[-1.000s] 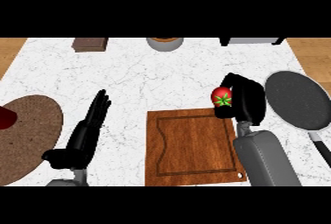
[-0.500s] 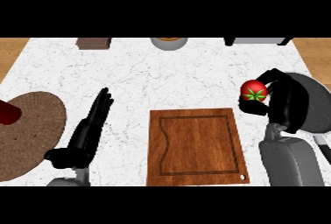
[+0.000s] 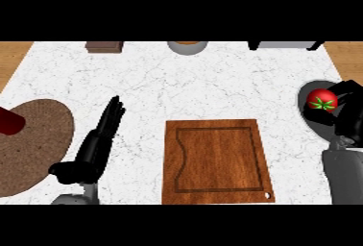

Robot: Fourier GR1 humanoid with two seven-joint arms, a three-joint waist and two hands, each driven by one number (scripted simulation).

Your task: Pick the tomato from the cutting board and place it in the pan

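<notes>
- Fingers [image 3: 108, 117] of the left hand [image 3: 83, 163] lie straight and pressed together, pointing toward one o'clock, with the thumb sticking out at the hand's nine o'clock side. This hand holds nothing and rests at about eight o'clock in the view, over the white counter [image 3: 212, 86].
- At the left hand's three o'clock, apart from it, the wooden cutting board [image 3: 216, 163] lies flat with nothing on it; a small hole shows in its near right corner.
- A grey right forearm [image 3: 345, 175] comes up at four o'clock, beside the board's right edge.
- At the left hand's nine o'clock lies a round brown mat [image 3: 39, 153], cut off by the left edge. A dark red object [image 3: 8, 120] sits on its far left part; I cannot tell what it is.
- At three o'clock the right hand [image 3: 351, 120] is curled round the tomato [image 3: 322, 102], fingers over its top and far side. Its red skin and green stalk face the view.
- Tomato and hand overlap the dark grey pan [image 3: 310, 119], which lies at the right edge, well apart from the board. Whether the tomato touches the pan cannot be told.
- Along the far edge, from eleven to one o'clock, stand a brown box [image 3: 105, 46], a grey bowl [image 3: 188, 47] and a partly cut-off grey appliance [image 3: 284, 44].
</notes>
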